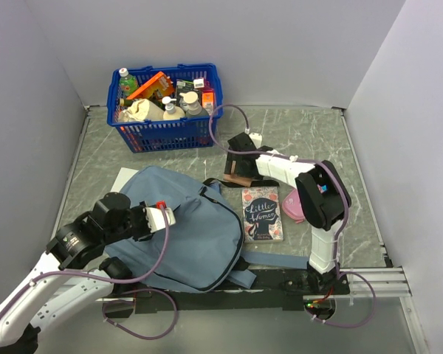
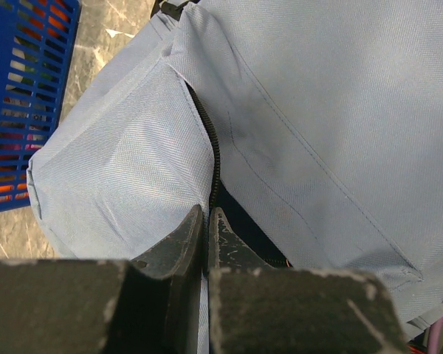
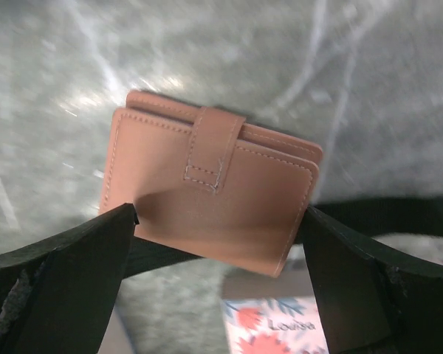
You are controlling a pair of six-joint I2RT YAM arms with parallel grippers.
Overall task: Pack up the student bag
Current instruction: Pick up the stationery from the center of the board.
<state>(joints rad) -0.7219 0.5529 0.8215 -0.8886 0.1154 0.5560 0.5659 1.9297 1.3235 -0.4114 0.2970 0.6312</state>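
The student bag [image 1: 184,228], grey-blue fabric, lies flat in front of the left arm, its dark zipper gap [image 2: 215,158] slightly parted. My left gripper [image 1: 171,216] [image 2: 207,214] is shut on the bag's fabric edge beside the zipper. A brown wallet [image 1: 238,177] [image 3: 214,184] with a strap tab lies to the right of the bag's top, over a black strap [image 3: 384,217]. My right gripper [image 1: 240,164] [image 3: 220,215] is open wide, one finger on each side of the wallet, close to its edges.
A "Little Women" book [image 1: 262,214] [image 3: 273,328] lies right of the bag, and a pink pencil case [image 1: 294,206] is beside it. A blue basket [image 1: 166,136] [image 2: 22,110] full of bottles and packets stands at the back left. A white sheet [image 1: 122,177] pokes out from under the bag.
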